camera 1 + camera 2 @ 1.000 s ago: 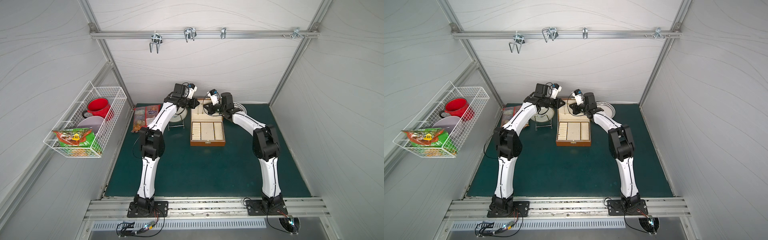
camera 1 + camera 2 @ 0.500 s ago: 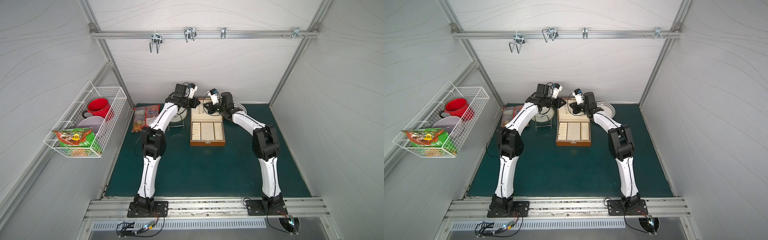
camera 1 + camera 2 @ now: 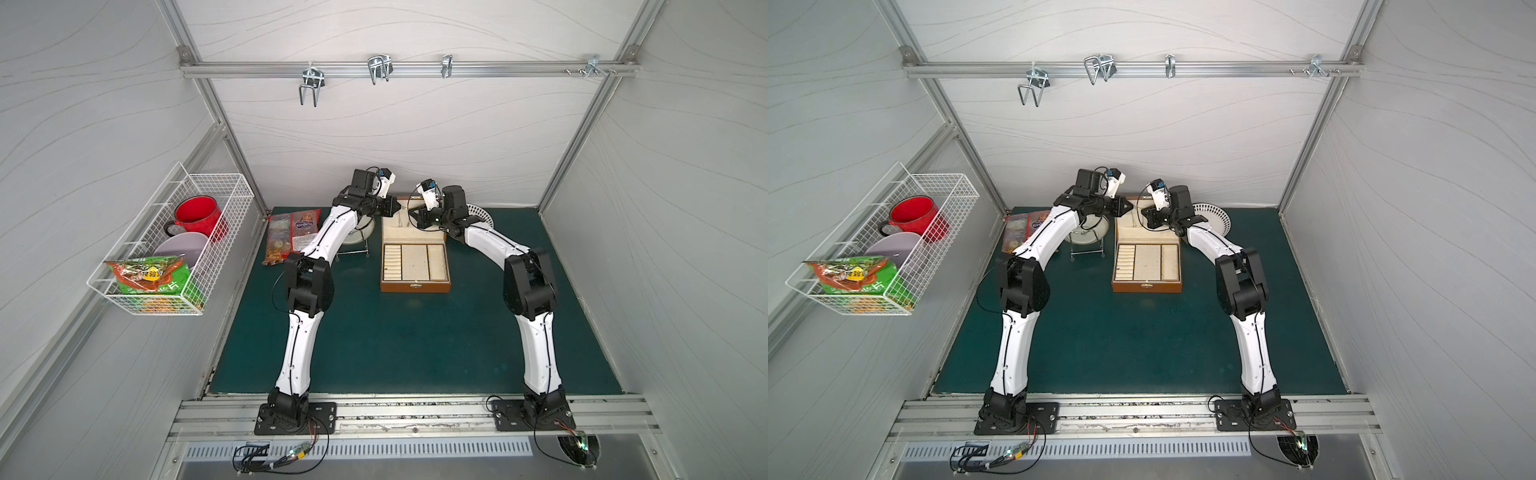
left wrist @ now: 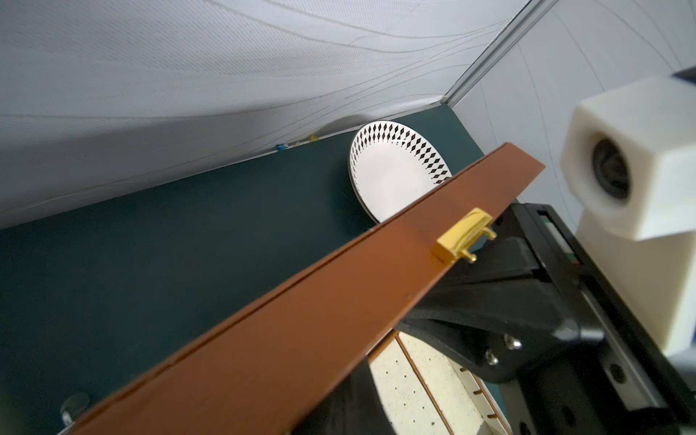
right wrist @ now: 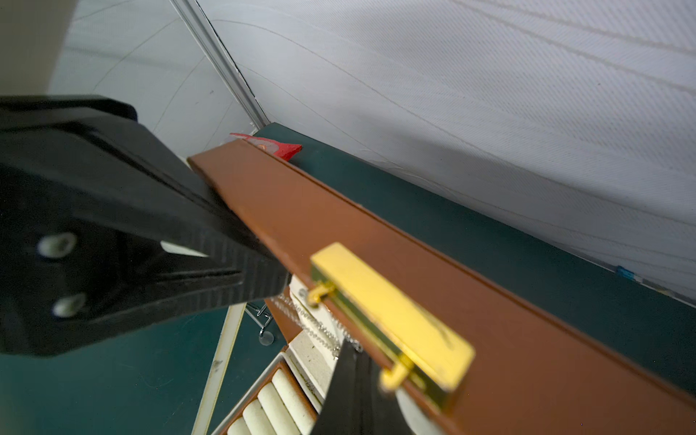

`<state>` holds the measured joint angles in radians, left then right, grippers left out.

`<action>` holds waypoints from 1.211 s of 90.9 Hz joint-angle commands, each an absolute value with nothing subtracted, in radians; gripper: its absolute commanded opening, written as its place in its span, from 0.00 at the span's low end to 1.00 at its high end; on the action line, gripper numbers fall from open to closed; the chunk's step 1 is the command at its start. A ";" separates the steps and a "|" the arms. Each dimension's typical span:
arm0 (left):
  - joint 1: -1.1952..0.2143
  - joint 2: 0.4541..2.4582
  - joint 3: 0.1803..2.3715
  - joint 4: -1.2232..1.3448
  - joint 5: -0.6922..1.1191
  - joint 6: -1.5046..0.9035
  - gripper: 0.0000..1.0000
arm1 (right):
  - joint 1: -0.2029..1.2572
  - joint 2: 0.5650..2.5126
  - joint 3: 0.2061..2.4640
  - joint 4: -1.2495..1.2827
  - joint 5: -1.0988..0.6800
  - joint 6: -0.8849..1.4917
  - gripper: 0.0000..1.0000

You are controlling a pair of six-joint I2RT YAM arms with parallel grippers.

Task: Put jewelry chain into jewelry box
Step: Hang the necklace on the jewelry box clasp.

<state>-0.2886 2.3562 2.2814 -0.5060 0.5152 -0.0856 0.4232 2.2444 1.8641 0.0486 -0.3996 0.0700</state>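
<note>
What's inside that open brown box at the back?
In the jewelry box: cream ring rolls and two lined compartments that look empty; a silver chain hangs inside the raised lid. The left gripper and right gripper cover part of its lining.

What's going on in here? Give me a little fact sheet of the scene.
jewelry box: open, lid standing upright
jewelry chain: hanging against the inside of the lid
left gripper: shut, apparently pinching one end of the chain
right gripper: shut, chain apparently pinched at its tip
patterned plate: lying by the back wall, beyond the box
</note>
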 commanded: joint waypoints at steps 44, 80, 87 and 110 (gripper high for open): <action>-0.276 2.371 2.324 -0.495 0.490 -0.081 0.00 | 0.419 2.238 1.865 0.036 -0.459 0.113 0.00; -0.276 2.365 2.318 -0.492 0.503 -0.086 0.00 | 0.421 2.172 1.809 0.078 -0.539 0.176 0.00; -0.276 2.364 2.317 -0.491 0.503 -0.087 0.00 | 0.422 2.164 1.807 0.093 -0.541 0.184 0.00; -0.276 2.367 2.315 -0.493 0.504 -0.088 0.00 | 0.422 2.150 1.814 0.100 -0.549 0.191 0.00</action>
<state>-0.2859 2.3722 2.2814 -0.5201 0.5053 -0.0860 0.4232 2.2044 1.8145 0.0719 -0.5274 0.1761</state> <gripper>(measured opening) 0.042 0.053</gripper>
